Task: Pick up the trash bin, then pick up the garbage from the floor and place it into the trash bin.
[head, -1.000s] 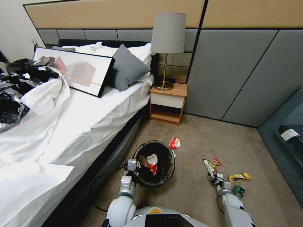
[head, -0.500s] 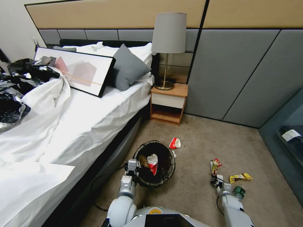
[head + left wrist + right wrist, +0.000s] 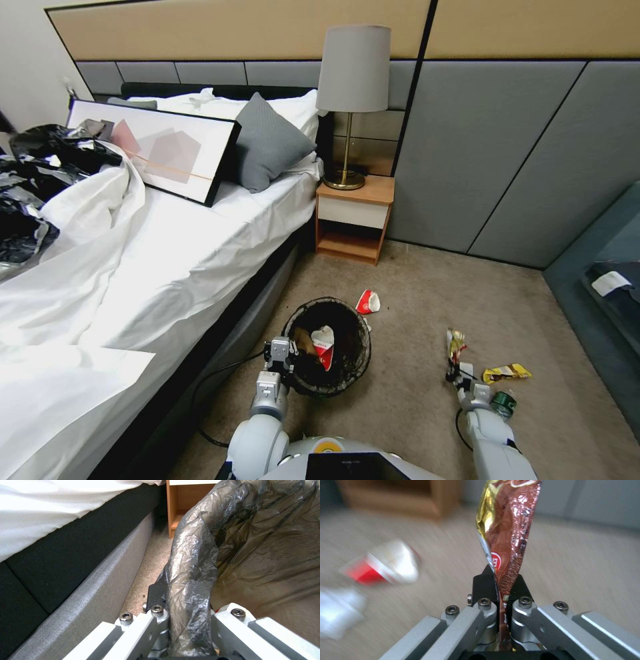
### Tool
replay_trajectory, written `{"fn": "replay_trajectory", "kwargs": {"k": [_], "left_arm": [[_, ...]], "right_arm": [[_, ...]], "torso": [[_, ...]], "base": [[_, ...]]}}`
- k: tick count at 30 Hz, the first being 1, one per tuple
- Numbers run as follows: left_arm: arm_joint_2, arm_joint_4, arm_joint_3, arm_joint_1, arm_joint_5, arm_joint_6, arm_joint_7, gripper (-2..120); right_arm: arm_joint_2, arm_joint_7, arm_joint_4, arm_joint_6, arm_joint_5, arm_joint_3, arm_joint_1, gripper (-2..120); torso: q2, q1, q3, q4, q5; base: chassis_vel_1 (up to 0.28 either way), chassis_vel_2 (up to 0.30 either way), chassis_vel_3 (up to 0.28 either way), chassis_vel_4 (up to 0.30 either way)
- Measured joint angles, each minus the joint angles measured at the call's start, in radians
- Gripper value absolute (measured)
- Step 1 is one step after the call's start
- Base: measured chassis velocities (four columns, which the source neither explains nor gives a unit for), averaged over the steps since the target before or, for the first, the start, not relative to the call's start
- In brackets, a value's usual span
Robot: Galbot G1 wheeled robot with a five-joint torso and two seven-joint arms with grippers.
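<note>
Trash bin [image 3: 329, 347] first: from the head view, one round bin with a black bag over its rim sits on the tan carpet [image 3: 413, 407], close beside the bed [image 3: 167, 267]. The left gripper [image 3: 283, 357] pinches the bin's rim on the side near the bed. Inside the bin are two things: one red-and-white cup [image 3: 323, 345] and one brown piece [image 3: 303, 341]. On the floor just past the bin lies one more red-and-white cup [image 3: 367, 302]. Off to the right, the right gripper [image 3: 457, 373] squeezes one long snack wrapper [image 3: 455, 345], which sticks up from it. Near it lie one yellow wrapper [image 3: 507, 372] and one small green bottle [image 3: 501, 403]. One lamp [image 3: 352, 93] stands on one wooden bedside table [image 3: 353, 220].

From the left wrist view, the left gripper [image 3: 188, 620] is closed on the bin rim [image 3: 191, 562], with one finger on each side of the crinkly black bag. The bed's grey side [image 3: 96, 580] is just beside it.

From the right wrist view, the right gripper [image 3: 500, 586] is closed tight on the one brown and gold snack wrapper [image 3: 506, 530]. The wrapper stands straight up between the two black fingertips [image 3: 483, 585]. On the carpet farther off lie one blurry red-and-white cup [image 3: 386, 563] and one white tissue [image 3: 338, 612].
</note>
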Motion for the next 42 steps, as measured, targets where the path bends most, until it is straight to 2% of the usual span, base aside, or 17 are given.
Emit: {"fn": "replay_trajectory", "kwargs": {"k": [2, 3, 6, 7, 10, 11, 14, 18, 24, 30, 42], "left_arm": [[0.0, 0.003, 0.001, -0.001, 0.0, 0.0, 0.0, 1], [0.0, 0.003, 0.001, -0.001, 0.0, 0.0, 0.0, 1], [0.0, 0.01, 0.006, -0.003, 0.0, 0.0, 0.001, 1], [0.0, 0.01, 0.006, -0.003, 0.0, 0.0, 0.001, 1], [0.001, 0.014, 0.01, -0.005, 0.0, 0.0, 0.002, 1], [0.001, 0.014, 0.01, -0.005, 0.0, 0.0, 0.002, 1], [0.003, 0.018, 0.012, -0.006, 0.0, 0.0, 0.002, 1], [0.004, 0.018, 0.014, -0.009, -0.001, 0.0, 0.002, 1], [0.003, 0.019, 0.018, -0.012, -0.001, 0.0, 0.003, 1], [0.003, 0.019, 0.02, -0.011, -0.001, 0.0, 0.003, 1], [0.001, 0.016, 0.02, -0.012, -0.002, -0.001, 0.004, 1]], "right_arm": [[0.012, -0.057, 0.094, 0.068, 0.013, -0.018, -0.03, 0], [0.012, -0.057, 0.094, 0.068, 0.013, -0.018, -0.03, 0], [0.028, -0.192, 0.294, 0.156, 0.046, -0.066, -0.095, 0], [0.028, -0.192, 0.294, 0.156, 0.046, -0.066, -0.095, 0], [0.039, -0.274, 0.421, 0.198, 0.052, -0.124, -0.15, 0], [0.039, -0.274, 0.421, 0.198, 0.052, -0.124, -0.15, 0], [0.041, -0.342, 0.531, 0.215, 0.034, -0.186, -0.211, 0], [0.029, -0.389, 0.59, 0.225, 0.009, -0.251, -0.269, 0], [0.019, -0.407, 0.581, 0.249, -0.032, -0.308, -0.318, 0], [0.032, -0.409, 0.489, 0.291, -0.1, -0.376, -0.341, 0], [0.043, -0.404, 0.394, 0.306, -0.122, -0.393, -0.324, 0]], "torso": [[0.0, 0.0, 0.0, 0.0001, 0.0], [0.0, 0.0, 0.0, 0.0001, 0.0], [0.0, 0.0, 0.0, 0.0003, -0.0002], [0.0, 0.0, 0.0, 0.0003, -0.0002], [0.0, 0.0, 0.0, 0.0001, 0.0002], [0.0, 0.0, 0.0, 0.0001, 0.0002], [0.0, 0.0, 0.0, 0.0002, 0.0001], [0.0, 0.0, 0.0, 0.0003, 0.0001], [0.0, 0.0, 0.0, 0.0001, -0.0001], [0.0, 0.0, 0.0, 0.0001, 0.0001], [0.0, 0.0, 0.0, 0.0001, 0.0001]], "base": [[0.0, 0.0, 0.0, 0.0], [0.0, 0.0, 0.0, 0.0], [0.0, 0.0, 0.0, 0.0], [0.0, 0.0, 0.0, 0.0], [0.0, 0.0, 0.0, 0.0], [0.0, 0.0, 0.0, 0.0], [0.0, 0.0, 0.0, 0.0], [0.0, 0.0, 0.0, 0.0], [0.0, 0.0, 0.0, 0.0], [0.0, 0.0, 0.0, 0.0], [0.0, 0.0, 0.0, 0.0]]}}
